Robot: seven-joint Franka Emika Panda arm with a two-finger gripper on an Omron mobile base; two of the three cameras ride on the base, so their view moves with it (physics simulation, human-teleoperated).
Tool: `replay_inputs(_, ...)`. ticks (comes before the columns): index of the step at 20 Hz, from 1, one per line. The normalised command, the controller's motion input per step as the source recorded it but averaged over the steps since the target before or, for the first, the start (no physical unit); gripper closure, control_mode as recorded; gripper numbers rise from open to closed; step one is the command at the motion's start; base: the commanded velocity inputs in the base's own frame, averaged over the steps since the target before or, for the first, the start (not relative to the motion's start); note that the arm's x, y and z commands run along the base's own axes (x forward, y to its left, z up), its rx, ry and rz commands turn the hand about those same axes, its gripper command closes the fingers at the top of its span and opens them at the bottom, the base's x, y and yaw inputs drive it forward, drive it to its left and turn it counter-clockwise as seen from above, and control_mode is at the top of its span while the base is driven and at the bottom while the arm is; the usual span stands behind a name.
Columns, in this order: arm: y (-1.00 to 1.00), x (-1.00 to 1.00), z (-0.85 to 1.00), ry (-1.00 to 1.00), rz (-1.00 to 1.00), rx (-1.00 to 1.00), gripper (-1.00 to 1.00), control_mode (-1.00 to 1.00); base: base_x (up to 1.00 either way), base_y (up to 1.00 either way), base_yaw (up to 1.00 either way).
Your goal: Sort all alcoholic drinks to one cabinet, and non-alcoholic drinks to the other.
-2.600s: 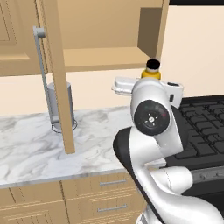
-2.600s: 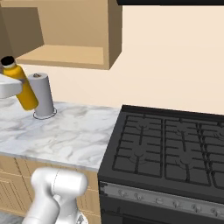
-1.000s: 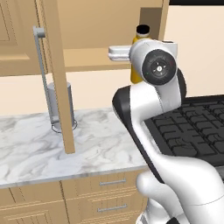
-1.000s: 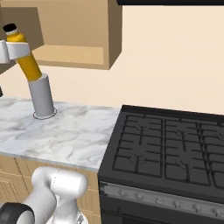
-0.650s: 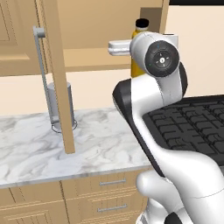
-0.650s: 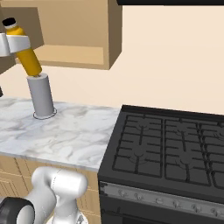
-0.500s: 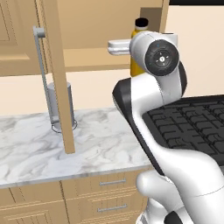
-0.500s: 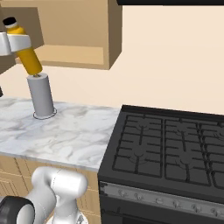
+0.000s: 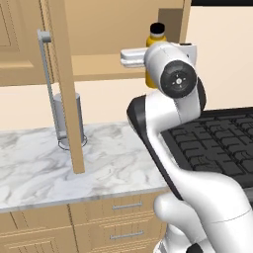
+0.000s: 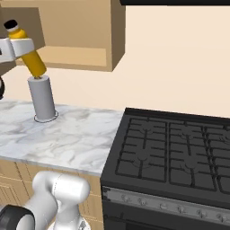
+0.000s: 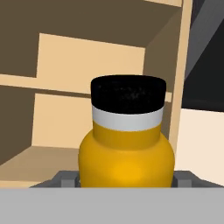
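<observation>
My gripper point(image 10: 20, 47) is shut on the non-alcoholic drink, a slim orange-yellow bottle point(image 10: 33, 63) with a black cap. It holds the bottle tilted in the air, at the height of the lower shelf of the narrow tan cabinet point(image 10: 90, 54). In the left base view the bottle point(image 9: 157, 40) shows behind my arm, in front of that cabinet's open inside point(image 9: 99, 66). The hand view looks over the bottle point(image 11: 127, 157) at the cabinet's shelves point(image 11: 52, 83), with the gripper point(image 11: 127, 181) clamped on the bottle's sides. The alcoholic drinks and the wide cabinet are out of view.
The cabinet's open door point(image 9: 64, 89), with its grey bar handle point(image 9: 47, 84), juts out over the marble counter point(image 9: 113, 163). A grey cylinder point(image 10: 41, 99) stands on the counter below the bottle. A black stove point(image 10: 175, 148) lies to the right.
Over the earlier frames the arm lifted the bottle from about the height of the cabinet's bottom edge up to the cabinet's opening. In the last half second it has hardly moved.
</observation>
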Motion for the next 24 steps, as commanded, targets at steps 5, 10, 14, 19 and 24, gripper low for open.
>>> replay_inputs(5,0.0,0.1,0.0,-0.05,0.02,0.0,1.0,-1.0,0.0,0.0,0.0)
replay_inputs(10,0.0,0.15,0.04,0.0,0.01,-0.01,1.0,-1.0,0.0,0.0,0.0)
replay_inputs(14,0.0,0.22,0.02,0.0,0.0,-0.01,1.0,-1.0,0.0,0.0,0.0)
replay_inputs(19,0.02,0.29,0.0,0.0,0.0,-0.01,1.0,-1.0,0.0,0.0,0.0)
replay_inputs(24,0.04,0.32,0.01,0.0,0.0,-0.01,1.0,-1.0,0.0,0.0,0.0)
